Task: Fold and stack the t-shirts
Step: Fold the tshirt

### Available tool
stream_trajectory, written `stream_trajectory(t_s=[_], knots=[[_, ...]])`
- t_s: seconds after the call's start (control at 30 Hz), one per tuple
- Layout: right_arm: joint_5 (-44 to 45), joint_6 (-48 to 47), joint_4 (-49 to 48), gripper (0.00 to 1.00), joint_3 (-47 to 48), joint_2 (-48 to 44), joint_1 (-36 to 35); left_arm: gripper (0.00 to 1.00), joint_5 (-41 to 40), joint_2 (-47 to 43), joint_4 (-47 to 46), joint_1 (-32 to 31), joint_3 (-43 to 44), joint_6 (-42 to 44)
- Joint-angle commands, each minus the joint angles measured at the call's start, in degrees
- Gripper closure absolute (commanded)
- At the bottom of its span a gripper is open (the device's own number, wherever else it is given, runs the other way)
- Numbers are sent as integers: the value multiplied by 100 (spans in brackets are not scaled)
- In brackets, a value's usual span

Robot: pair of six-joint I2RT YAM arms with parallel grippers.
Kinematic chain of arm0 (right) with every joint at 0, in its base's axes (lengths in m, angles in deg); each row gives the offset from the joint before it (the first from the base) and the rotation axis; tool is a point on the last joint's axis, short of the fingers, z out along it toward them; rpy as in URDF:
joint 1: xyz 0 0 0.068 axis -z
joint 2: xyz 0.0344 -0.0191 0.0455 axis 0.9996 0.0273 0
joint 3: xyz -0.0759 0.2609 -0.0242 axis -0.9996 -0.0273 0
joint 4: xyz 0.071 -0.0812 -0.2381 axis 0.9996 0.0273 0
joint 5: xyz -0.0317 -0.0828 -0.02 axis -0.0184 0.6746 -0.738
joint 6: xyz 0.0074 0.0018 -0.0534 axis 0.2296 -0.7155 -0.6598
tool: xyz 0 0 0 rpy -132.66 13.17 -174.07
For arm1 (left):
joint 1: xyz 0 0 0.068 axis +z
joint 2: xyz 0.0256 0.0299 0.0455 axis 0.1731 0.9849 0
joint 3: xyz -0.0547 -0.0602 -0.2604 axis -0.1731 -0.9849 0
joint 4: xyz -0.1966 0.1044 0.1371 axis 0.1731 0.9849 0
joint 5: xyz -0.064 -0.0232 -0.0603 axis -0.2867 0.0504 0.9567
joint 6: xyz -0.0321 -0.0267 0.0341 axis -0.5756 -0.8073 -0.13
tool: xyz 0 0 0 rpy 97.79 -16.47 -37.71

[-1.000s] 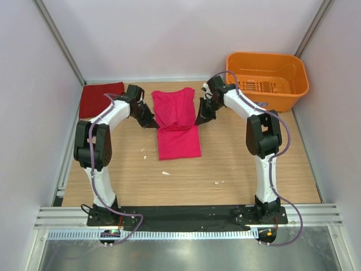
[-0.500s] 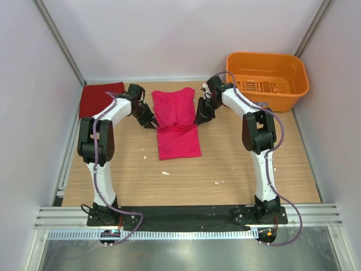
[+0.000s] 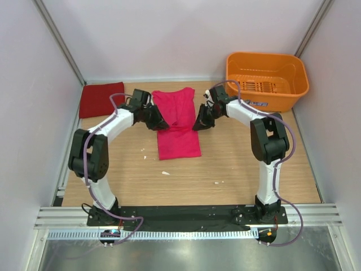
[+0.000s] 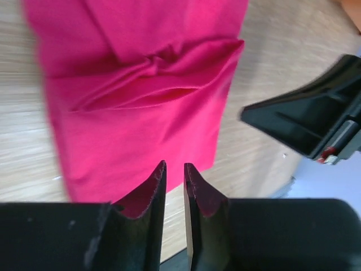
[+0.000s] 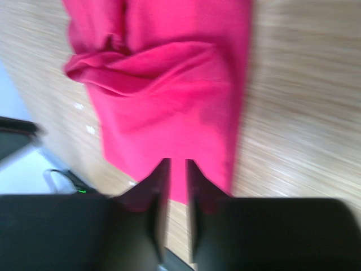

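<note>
Magenta t-shirt (image 3: 178,129), soft, light and limp, lies part-folded left of the orange basket (image 3: 267,79); crimson t-shirt (image 3: 100,100) lies folded farther left. Right gripper (image 3: 201,125) above its basket-side edge and left gripper (image 3: 159,122) opposite, both slightly parted and empty. Likely best pinched at the hem corners.

rumpled pink t-shirt (image 5: 169,107), fingers (image 5: 153,200) slightly apart

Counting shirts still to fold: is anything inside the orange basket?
Nothing shows inside the basket: only its bare slotted floor. Its near wall hides the strip of floor just behind it.
</note>
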Motion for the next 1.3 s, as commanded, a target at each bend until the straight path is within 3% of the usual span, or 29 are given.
stream_trajectory(t_s=[0.0,0.2,0.63,0.83,1.0,1.17,1.27], knots=[[-707,1212,-1930,85,-483,-84,-312,82,906,358,-1367,-212,-279,-456],[-505,1819,-2564,96,-483,267,-559,85,994,938,-1895,-388,-130,-719],[57,1557,-2319,97,298,900,-541,83,863,1526,-1545,-353,326,-360],[383,1266,-1898,95,1396,1322,-348,82,687,2018,-1228,-46,1012,-8],[638,504,-721,94,2250,1306,-225,78,738,2283,-885,297,1592,335],[-20,466,-953,88,1183,480,-242,74,1547,2494,-762,394,2006,546],[-380,685,-1481,86,406,233,-251,70,1417,1829,-911,350,1542,537]])
